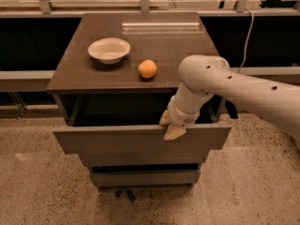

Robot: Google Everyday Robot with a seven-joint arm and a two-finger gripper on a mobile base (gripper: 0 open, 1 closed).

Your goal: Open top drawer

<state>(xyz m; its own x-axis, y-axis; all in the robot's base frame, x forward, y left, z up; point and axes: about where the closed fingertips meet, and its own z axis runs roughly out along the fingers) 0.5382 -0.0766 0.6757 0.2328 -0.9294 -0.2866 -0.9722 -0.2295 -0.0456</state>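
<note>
Worktop [140, 60]: dark, smooth, sheen near back edge.
Top drawer [117, 143]: matt grey-brown panel.
Bowl [109, 49]: pale, smooth.
Arm [243, 90]: smooth white shell.
Gripper [169, 126]: tan, matt, on drawer lip below front edge.
Floor [42, 196]: speckled, gritty-looking.

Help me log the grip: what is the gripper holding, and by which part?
The gripper holds the top drawer by the upper edge of its front panel, with one of its jaws inside and one outside.
</note>
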